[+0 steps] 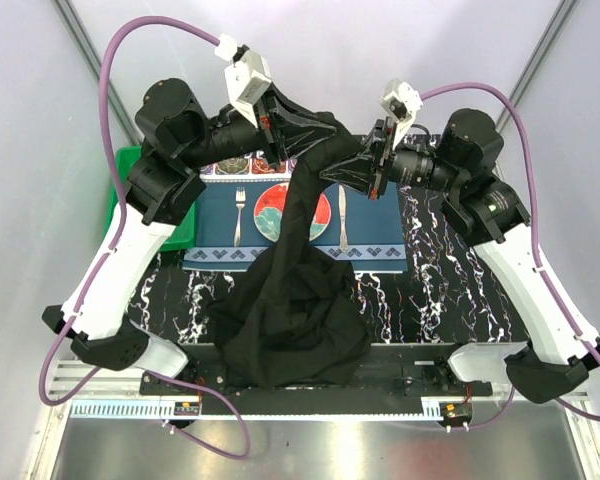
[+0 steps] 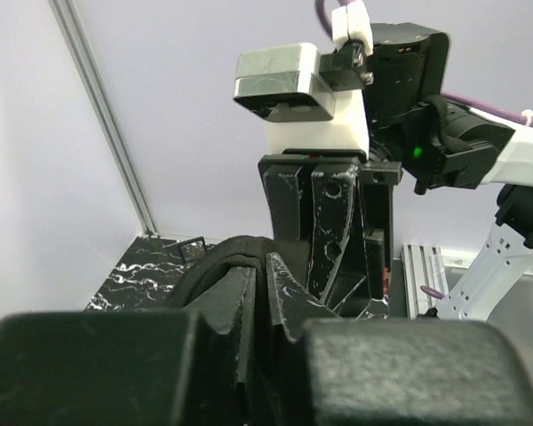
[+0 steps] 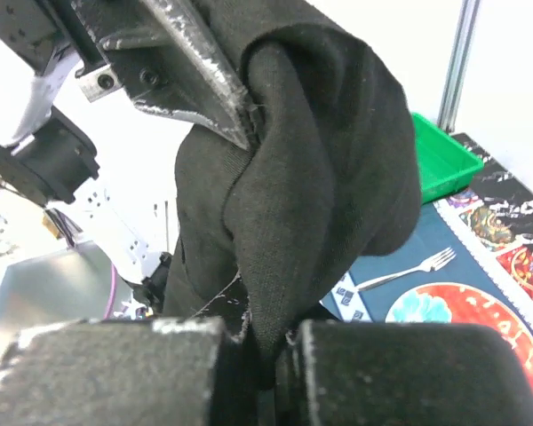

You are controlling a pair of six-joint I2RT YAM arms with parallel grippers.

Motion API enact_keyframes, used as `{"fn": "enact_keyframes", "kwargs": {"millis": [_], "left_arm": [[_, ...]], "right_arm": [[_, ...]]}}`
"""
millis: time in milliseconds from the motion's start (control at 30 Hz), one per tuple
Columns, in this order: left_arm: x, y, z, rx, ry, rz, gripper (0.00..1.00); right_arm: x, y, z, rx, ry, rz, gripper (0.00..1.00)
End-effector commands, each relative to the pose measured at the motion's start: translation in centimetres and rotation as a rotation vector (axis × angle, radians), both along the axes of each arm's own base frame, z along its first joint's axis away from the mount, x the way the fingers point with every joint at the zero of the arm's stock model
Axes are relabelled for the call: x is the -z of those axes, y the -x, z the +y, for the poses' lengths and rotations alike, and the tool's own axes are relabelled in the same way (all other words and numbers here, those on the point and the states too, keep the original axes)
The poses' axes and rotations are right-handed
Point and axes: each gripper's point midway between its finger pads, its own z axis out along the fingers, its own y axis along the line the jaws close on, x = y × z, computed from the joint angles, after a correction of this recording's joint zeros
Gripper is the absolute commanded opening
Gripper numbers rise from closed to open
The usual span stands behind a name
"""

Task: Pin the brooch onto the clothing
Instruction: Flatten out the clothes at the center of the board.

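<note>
**Both jaws full of shirt, no brooch in sight**

Your biggest risk is that neither arm is free. The left jaws are clamped on a fold of the large black long-sleeved shirt (image 1: 290, 320), and the right jaws pinch another fold of it just opposite. Both grips are raised above the far side of the black marbled tabletop (image 1: 430, 300). To handle a pin you will probably have to let go with one side, and the cloth would then swing down and lose the spread you hold.

Slipping is the second worry. In the right wrist view the shirt (image 3: 320, 177) bulges thickly above a narrow pinch at the fingertips. If you draw the arms apart, I judge the span could tighten and pull out of one grip.

Watch the hanging part too. It drapes over the round red-and-teal plate (image 1: 270, 205) on the blue patterned placemat (image 1: 380, 235), between the metal fork (image 1: 238, 215) and the metal knife (image 1: 343, 215). From there it runs down to a heap at the near edge, so any sideways sweep could drag the cutlery.

The small golden brooch shows in none of the three views (it may be buried in the folds, or simply out of frame). I cannot say where it lies relative to either jaws. If it is loose in the cloth, a shake could drop it. Find it before you move.
</note>
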Motion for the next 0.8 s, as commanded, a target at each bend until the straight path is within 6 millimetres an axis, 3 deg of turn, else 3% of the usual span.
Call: {"fn": "enact_keyframes", "kwargs": {"millis": [0, 33, 67, 100, 133, 167, 200, 233, 300, 333, 367, 400, 433, 600, 700, 767], "left_arm": [[-0.3, -1.3, 1.2, -0.119, 0.014, -0.022, 0.16], [-0.2, -1.8, 1.6, -0.157, 0.015, -0.022, 0.25], [0.6, -3.0, 2.1, -0.226, 0.005, -0.014, 0.36], [0.0, -3.1, 3.3, -0.269, 0.025, -0.029, 0.47], [0.0, -3.6, 4.0, -0.308, 0.032, -0.026, 0.59], [0.7, -5.1, 4.9, -0.384, 0.040, 0.006, 0.74], [0.7, -6.2, 6.6, -0.454, 0.051, 0.015, 0.77], [1.0, -7.3, 7.6, -0.509, 0.053, 0.029, 0.79], [2.8, -10.8, 11.0, -0.678, 0.044, 0.075, 0.80], [3.7, -12.0, 12.1, -0.730, 0.033, 0.094, 0.80], [6.1, -13.8, 13.5, -0.794, -0.025, 0.104, 0.80], [7.7, -14.6, 13.7, -0.811, -0.075, 0.093, 0.79], [11.0, -15.6, 13.7, -0.826, -0.150, 0.109, 0.79], [21.8, -18.0, 13.5, -0.809, -0.442, 0.172, 0.78], [26.5, -18.7, 13.3, -0.801, -0.538, 0.251, 0.77], [28.6, -18.1, 12.5, -0.742, -0.583, 0.292, 0.71]], "right_arm": [[-3.6, 0.7, -2.3, 0.130, -0.063, -0.111, 0.00], [-3.3, -1.2, -3.8, 0.284, -0.054, -0.088, 0.00], [-3.5, -1.2, -5.4, 0.370, -0.059, -0.090, 0.00], [-3.4, -1.7, -6.8, 0.458, -0.061, -0.085, 0.00], [-3.2, -3.0, -9.3, 0.625, -0.070, -0.077, 0.00], [-3.0, -2.4, -11.4, 0.711, -0.086, -0.085, 0.00], [-2.9, -2.5, -13.1, 0.791, -0.096, -0.087, 0.00], [-2.7, -3.2, -16.2, 0.961, -0.111, -0.077, 0.00], [-2.7, -2.1, -19.7, 1.099, -0.142, -0.078, 0.00], [-2.5, -1.7, -20.9, 1.138, -0.135, -0.073, 0.00], [-2.9, -1.2, -23.0, 1.201, -0.161, -0.081, 0.00], [-3.0, -0.8, -23.6, 1.222, -0.165, -0.086, 0.00], [-3.2, 0.3, -23.7, 1.193, -0.157, -0.116, 0.00], [-2.7, 5.0, -23.0, 1.023, -0.051, -0.363, 0.00], [-2.0, 7.4, -23.4, 0.976, 0.022, -0.442, 0.00], [-1.6, 9.0, -23.4, 0.936, 0.067, -0.502, 0.00]]}}
